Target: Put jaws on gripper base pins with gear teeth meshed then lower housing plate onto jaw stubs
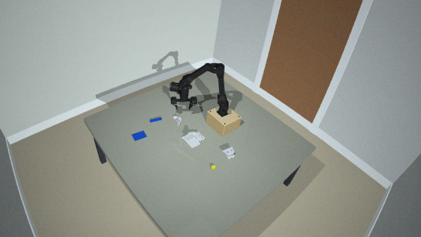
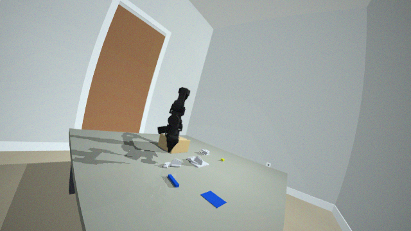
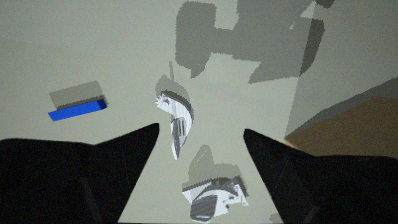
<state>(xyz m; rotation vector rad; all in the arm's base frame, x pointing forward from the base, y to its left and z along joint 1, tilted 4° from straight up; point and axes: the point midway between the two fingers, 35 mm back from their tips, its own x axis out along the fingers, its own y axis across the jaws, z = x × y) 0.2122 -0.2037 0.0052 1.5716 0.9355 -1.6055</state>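
Observation:
My gripper (image 1: 183,108) (image 2: 170,151) (image 3: 202,130) is open and empty, above the table beside a loose white jaw. This jaw (image 1: 177,121) (image 2: 176,163) (image 3: 184,112) has gear teeth at one end and lies between the fingertips in the wrist view, nearer the left one, well below them. The white gripper base (image 1: 192,142) (image 2: 201,163) (image 3: 226,203) lies farther toward the table's middle. A curved white piece seems to be on it; whether it is a seated, meshed jaw I cannot tell. A small white part with two round marks, apparently the housing plate (image 1: 229,153) (image 2: 205,152), lies apart.
A blue bar (image 1: 156,119) (image 2: 173,180) (image 3: 77,110) and a flat blue sheet (image 1: 139,135) (image 2: 213,199) lie beyond the jaw. A small yellow block (image 1: 213,167) (image 2: 222,160) lies near the housing plate. The arm stands on a wooden box (image 1: 223,124) (image 2: 182,147) (image 3: 350,127).

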